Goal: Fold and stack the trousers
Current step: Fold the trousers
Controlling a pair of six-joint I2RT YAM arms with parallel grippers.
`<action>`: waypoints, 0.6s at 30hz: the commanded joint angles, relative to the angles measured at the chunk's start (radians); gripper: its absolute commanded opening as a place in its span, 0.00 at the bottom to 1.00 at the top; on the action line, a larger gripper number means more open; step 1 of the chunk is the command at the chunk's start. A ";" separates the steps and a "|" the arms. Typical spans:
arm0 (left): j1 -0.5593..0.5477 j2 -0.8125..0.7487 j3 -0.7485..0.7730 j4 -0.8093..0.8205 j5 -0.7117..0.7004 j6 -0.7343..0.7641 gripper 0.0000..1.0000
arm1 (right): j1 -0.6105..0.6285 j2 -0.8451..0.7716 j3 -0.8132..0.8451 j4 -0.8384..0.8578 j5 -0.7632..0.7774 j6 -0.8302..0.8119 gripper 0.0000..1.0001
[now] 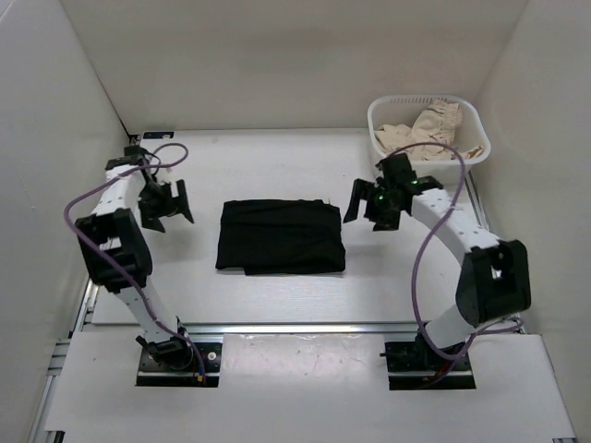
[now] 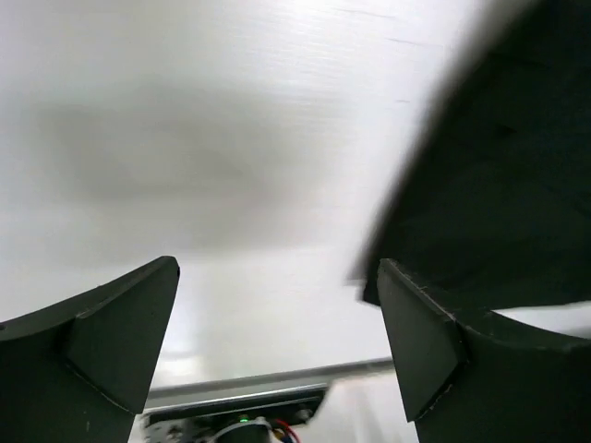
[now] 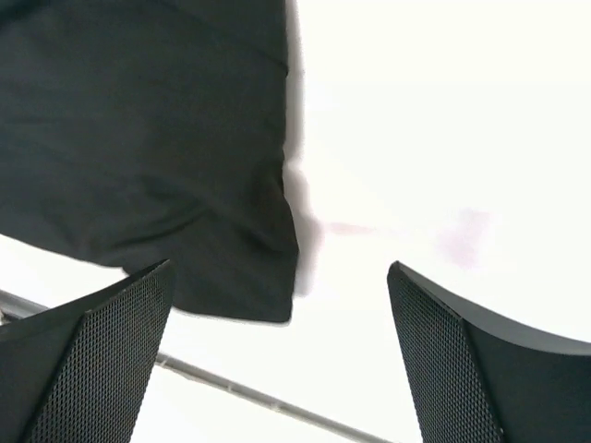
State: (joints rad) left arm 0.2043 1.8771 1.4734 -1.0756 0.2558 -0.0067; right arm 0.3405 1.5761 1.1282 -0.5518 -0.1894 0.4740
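**A:** What is shown at the middle of the desk (image 1: 277, 161)?

**B:** The trousers (image 1: 281, 236), black, are pictured folded into a compact rectangle. They are laid flat approx. mid-desk, betw. the two arms. A lower layer is seen peeking out along the near-left edge.

**A:** And the left gripper (image 1: 169, 210)?

**B:** It is seen just left of the fold, w/ jaws spread wide and nothing betw. them. From the left wrist cam, bare desk is framed betw. the fingers (image 2: 120, 323). The dark cloth is caught there, blurred, at upper right only. The gripper is shown apart from the fabric.

**A:** The right gripper (image 1: 367, 210)?

**B:** It is pictured just right of the fold, jaws likewise wide apart, nothing clamped. From the right wrist cam, a corner of the folded cloth is seen beyond the mesh-faced fingers (image 3: 102, 360). White desk is seen on the other side.

**A:** Anything else in frame?

**B:** A white basket (image 1: 375, 125) is seen at the far-right corner of the desk, w/ a beige ruffled cloth (image 1: 429, 129) heaped inside. It is set well apart from the trousers, beyond the right arm. Purple cables are looped along both arms.
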 commanded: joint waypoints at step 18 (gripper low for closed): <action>0.222 -0.559 -0.059 0.062 -0.540 0.007 1.00 | -0.337 -0.373 0.361 -0.728 0.490 -0.221 0.99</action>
State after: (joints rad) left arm 0.4297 1.3380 1.4014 -1.0233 -0.2562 -0.0032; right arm 0.0051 1.2007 1.4384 -1.2343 0.2409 0.2897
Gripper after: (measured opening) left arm 0.998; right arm 0.992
